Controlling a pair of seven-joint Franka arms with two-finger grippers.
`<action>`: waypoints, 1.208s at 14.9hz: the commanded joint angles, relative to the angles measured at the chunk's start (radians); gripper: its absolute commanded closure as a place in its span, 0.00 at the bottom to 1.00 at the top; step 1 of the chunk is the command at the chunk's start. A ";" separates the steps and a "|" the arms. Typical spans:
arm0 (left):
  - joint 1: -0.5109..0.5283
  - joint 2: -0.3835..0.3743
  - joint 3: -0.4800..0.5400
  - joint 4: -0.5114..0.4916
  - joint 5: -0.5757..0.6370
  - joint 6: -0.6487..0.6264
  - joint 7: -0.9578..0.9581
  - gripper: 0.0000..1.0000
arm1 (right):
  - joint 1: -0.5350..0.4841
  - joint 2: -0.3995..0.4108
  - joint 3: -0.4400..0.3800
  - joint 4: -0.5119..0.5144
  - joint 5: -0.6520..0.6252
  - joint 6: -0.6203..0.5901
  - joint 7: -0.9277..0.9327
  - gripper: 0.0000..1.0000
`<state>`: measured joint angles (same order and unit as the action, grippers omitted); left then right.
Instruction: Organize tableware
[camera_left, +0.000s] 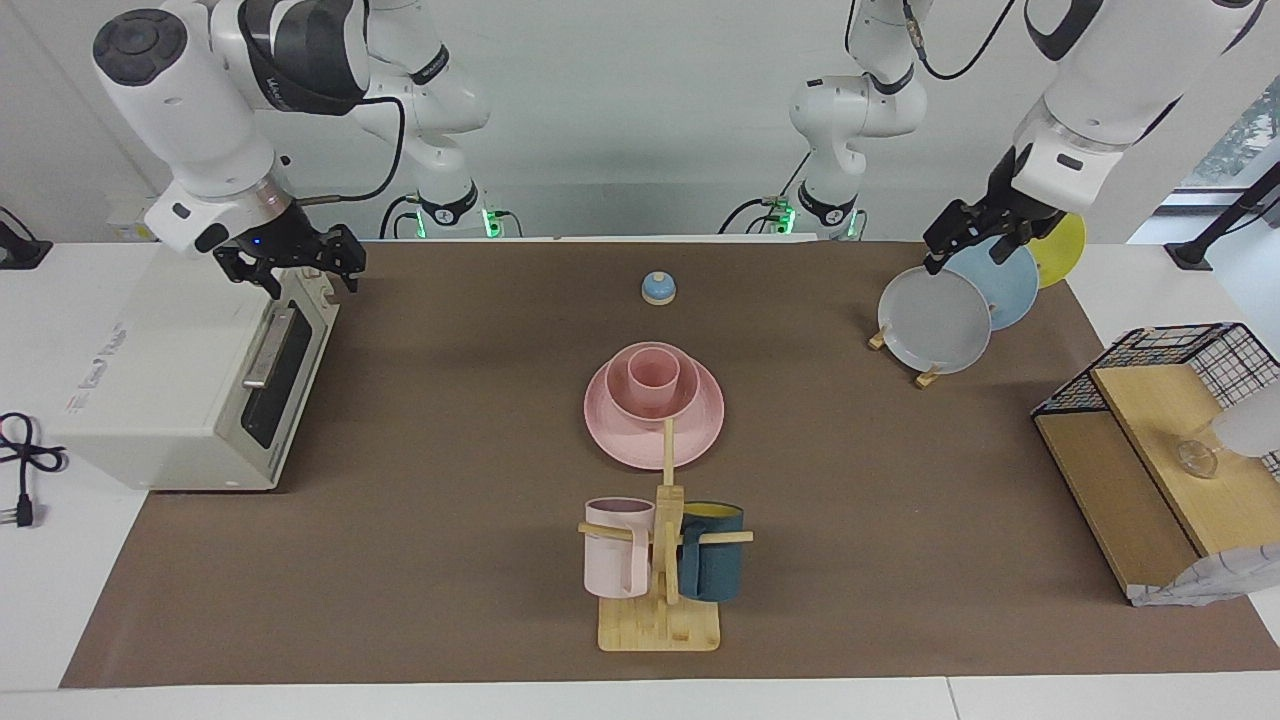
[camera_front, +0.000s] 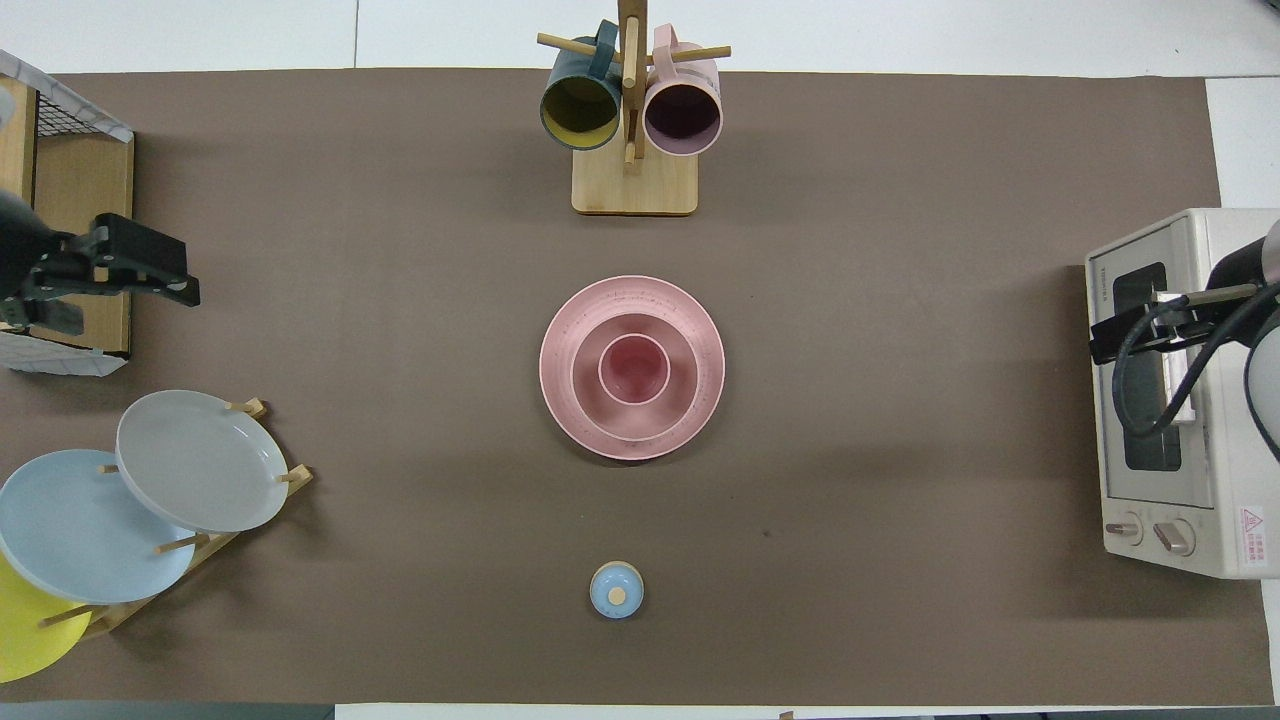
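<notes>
Looking at the middle of the table, the pink set is already nested: the pink plate (camera_left: 612, 440) lies flat on the brown mat (camera_left: 420, 560), the pink bowl (camera_left: 617, 400) sits in it, and the pink cup (camera_left: 653, 377) stands upright inside the bowl. The stack sits between the mug tree (camera_left: 660, 625), which is farther from the robots, and a little blue bell (camera_left: 659, 288), which is nearer to them. So my read is the organizing is done or nearly so, and the step in hand is just parking the arms.

The right gripper (camera_left: 340, 262) hangs over the toaster oven (camera_left: 160, 400) at the right arm's end of the table, with its fingers spread all the way and nothing between them. The left gripper (camera_left: 965, 235) is up beside the rack holding the grey plate (camera_left: 935, 320), blue plate (camera_left: 1000, 283) and yellow plate (camera_left: 1065, 250), at the left arm's end. That one's jaws stand fully open too, and it isn't actually brushing the grey plate's rim, it just looks in front of it from this angle.

If it were me, I'd lift that left arm straight up before swinging anywhere, since those racked plates stand on edge and look easy to knock over. Same for the right arm over the oven. And leave the pink stack alone; the cup looks centred, and a nudge would only tilt it.
</notes>
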<state>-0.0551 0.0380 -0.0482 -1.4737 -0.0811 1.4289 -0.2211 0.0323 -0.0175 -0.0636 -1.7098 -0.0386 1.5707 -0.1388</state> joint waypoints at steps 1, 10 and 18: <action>0.006 -0.127 -0.005 -0.238 -0.002 0.138 0.052 0.00 | -0.028 -0.013 0.021 -0.013 0.008 -0.004 -0.024 0.00; -0.003 -0.054 -0.012 -0.061 0.095 -0.017 0.080 0.00 | -0.041 -0.009 0.033 0.001 0.008 -0.008 -0.025 0.00; 0.037 -0.066 -0.055 -0.120 0.086 0.054 0.132 0.00 | -0.031 0.005 0.022 0.050 0.011 -0.015 -0.007 0.00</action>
<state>-0.0422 -0.0245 -0.0786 -1.5810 -0.0133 1.4645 -0.1085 0.0149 -0.0175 -0.0497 -1.6778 -0.0387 1.5707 -0.1390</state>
